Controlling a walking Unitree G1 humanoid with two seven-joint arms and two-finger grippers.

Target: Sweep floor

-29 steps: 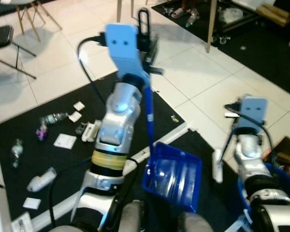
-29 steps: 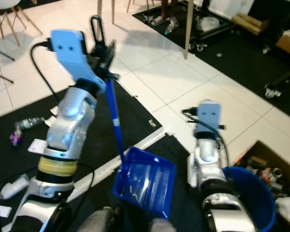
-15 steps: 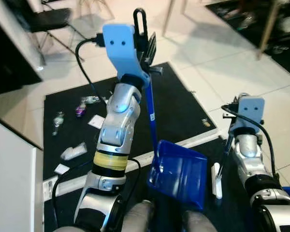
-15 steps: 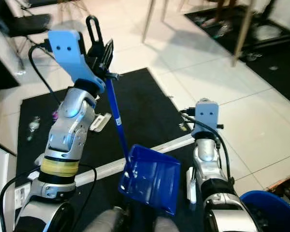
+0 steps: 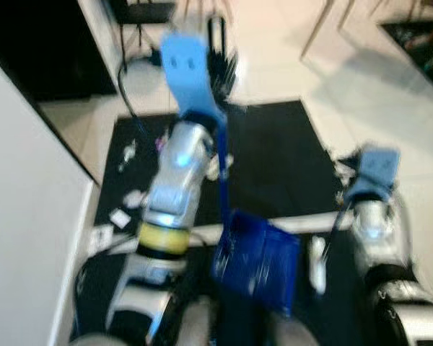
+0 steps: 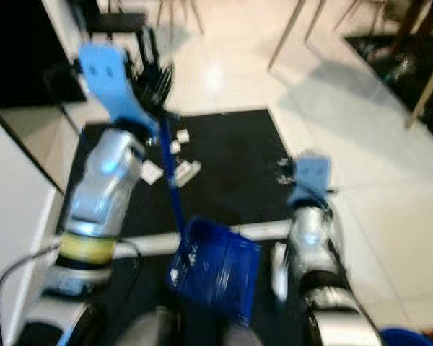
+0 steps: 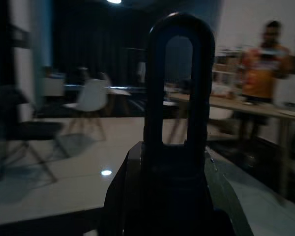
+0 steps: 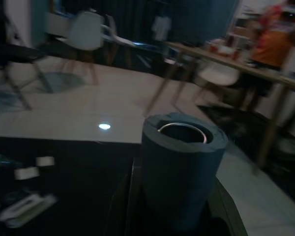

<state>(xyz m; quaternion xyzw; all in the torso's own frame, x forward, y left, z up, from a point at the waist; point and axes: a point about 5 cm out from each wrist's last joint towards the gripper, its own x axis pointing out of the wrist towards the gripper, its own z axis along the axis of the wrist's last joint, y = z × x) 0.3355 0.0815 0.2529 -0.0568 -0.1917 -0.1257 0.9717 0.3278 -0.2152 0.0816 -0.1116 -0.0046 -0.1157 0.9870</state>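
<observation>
Left eye view, all blurry: left gripper (image 5: 220, 61) up high, closed around the top of the long blue dustpan handle (image 5: 221, 180). Handle runs straight down to the blue plastic dustpan scoop (image 5: 256, 259), low in front of the robot, over the black floor mat (image 5: 274, 166). Small bits of white and mixed litter (image 5: 130, 194) lie on the mat, off to the left of the silver left arm. Right gripper (image 5: 339, 216) low on the right, holding a dark broom stick with a white head; hard to tell how the fingers sit.

Right eye view: same scene. White paper scraps (image 6: 177, 144) on the mat past the handle, pale tiled floor (image 6: 332, 108) beyond.

Left wrist view: dark. Black looped handle end (image 7: 179, 78) stands up right between the fingers, squeezed tight. White chair (image 7: 91, 96), wooden table (image 7: 246, 110) and a person in an orange top (image 7: 268, 64) far behind.

Right wrist view: grey-blue round tube end of the broom handle (image 8: 179, 167) sits right in the gripper, held snug. Scraps on the dark mat (image 8: 24, 196) off to one side.
</observation>
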